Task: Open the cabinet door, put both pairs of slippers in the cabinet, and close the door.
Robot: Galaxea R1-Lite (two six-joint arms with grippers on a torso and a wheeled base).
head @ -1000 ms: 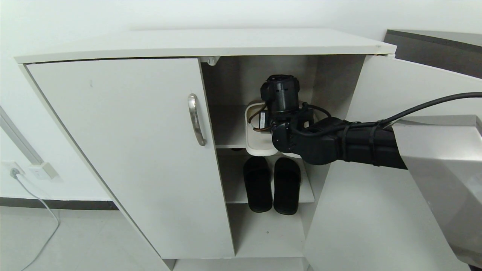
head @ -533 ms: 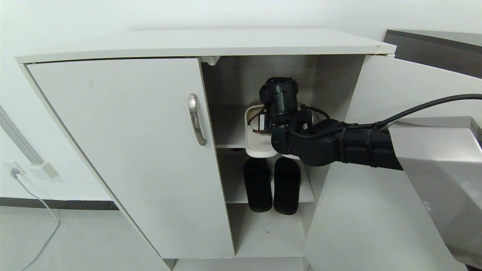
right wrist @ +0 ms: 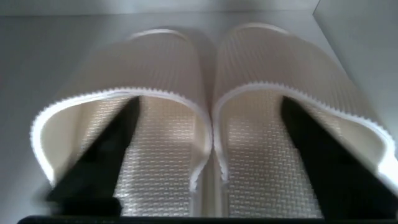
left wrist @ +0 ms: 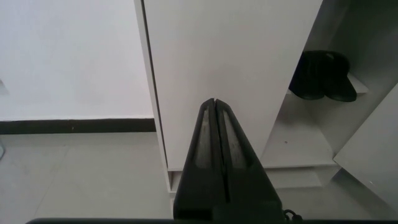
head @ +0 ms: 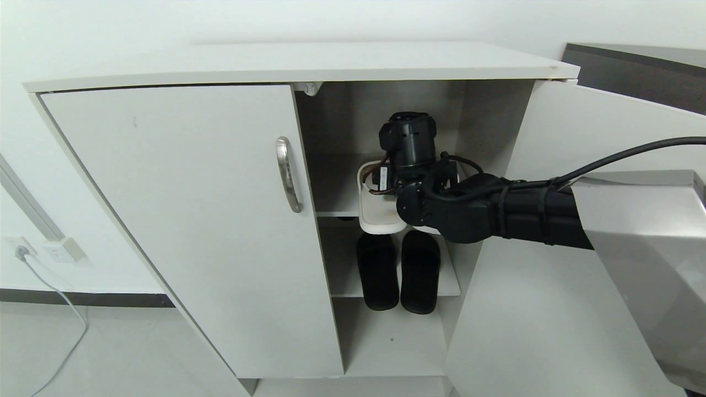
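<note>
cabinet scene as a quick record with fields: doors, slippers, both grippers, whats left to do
cabinet: white, standing against the wall
left door: shut
right door: open
black slippers: side by side on the middle shelf, heels past its front edge
white slippers: side by side on the upper shelf
right gripper: open, inside the cabinet, one finger in each white slipper
left gripper: shut, holding nothing, outside by the left door
left to do: right arm out, right door shut
</note>
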